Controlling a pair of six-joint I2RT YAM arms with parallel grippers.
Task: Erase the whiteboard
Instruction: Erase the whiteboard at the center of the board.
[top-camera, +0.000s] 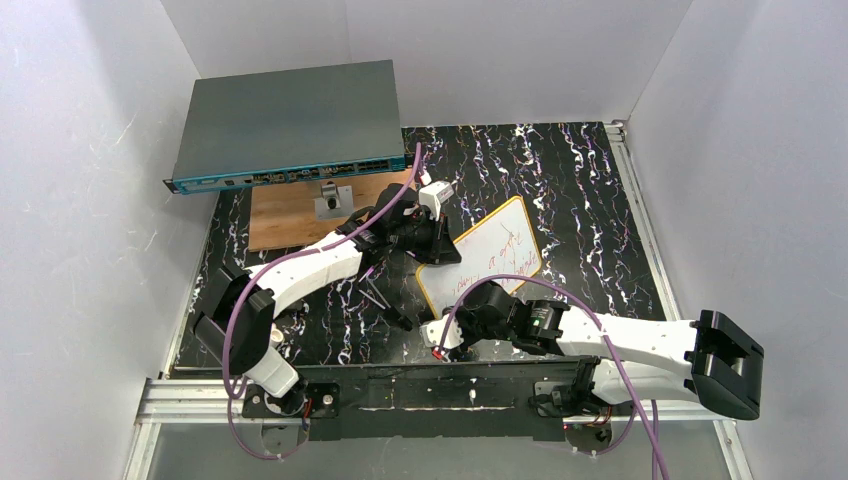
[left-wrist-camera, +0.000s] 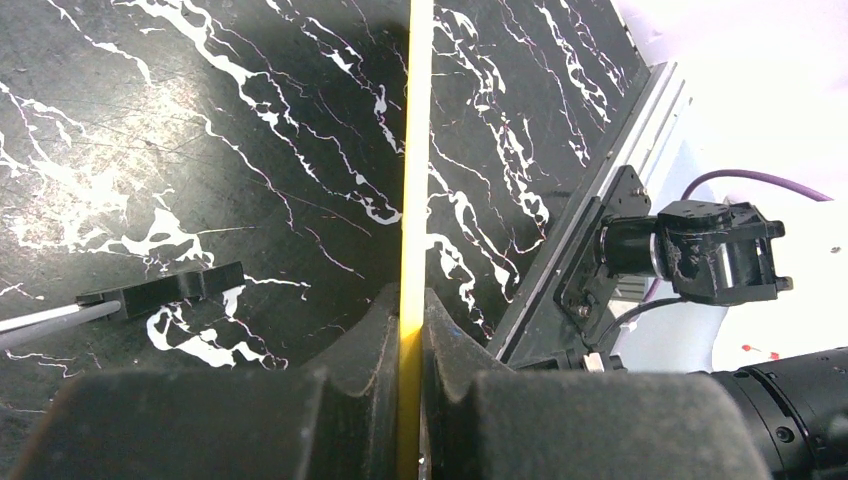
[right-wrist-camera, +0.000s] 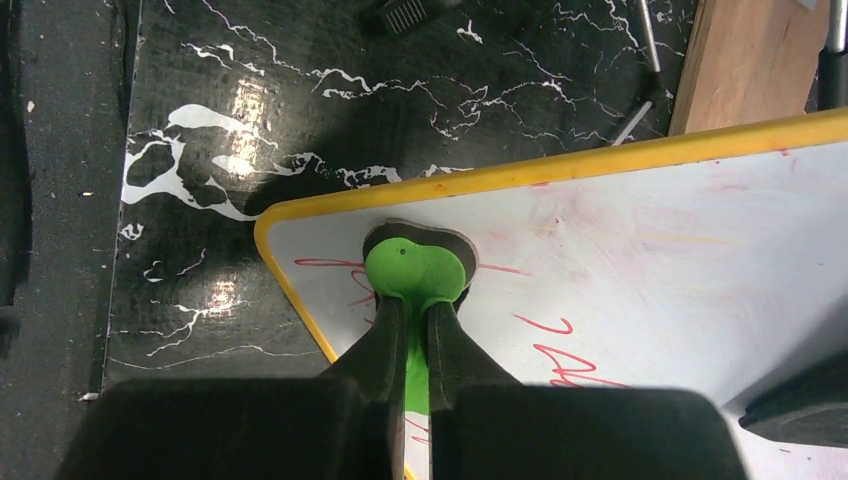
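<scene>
**Limits of view.** In the right wrist view, the lower part of the green eraser (right-wrist-camera: 415, 268) was hidden between the fingers of the right gripper (right-wrist-camera: 410, 312). The far end of the whiteboard (right-wrist-camera: 650, 230) ran out of frame. In the left wrist view the board showed only edge-on, as a yellow rim. In the top view the right wrist covered the eraser and the fingertips.

**Right arm.** The right gripper was closed tight on the eraser's handle, fingers almost meeting. The forearm reached left from a folded elbow at the right edge of the table (top-camera: 560, 170), low over the board's near corner. The eraser's round head lay against the white surface, just inside the yellow rim at that rounded corner. Red marks (right-wrist-camera: 545, 350) lay on either side of it.

**Left arm.** The left gripper (left-wrist-camera: 410, 300) was clamped on the board's yellow rim, both fingers pressing it. The arm stretched forward and to the right across the table to the board's left edge.

**Surroundings.** The whiteboard sat at mid-table, between the two grippers. A wooden board (top-camera: 290, 215) and a grey box (top-camera: 290, 125) lay beyond the left arm. A black tool (left-wrist-camera: 165, 288) lay on the table, well apart.
</scene>
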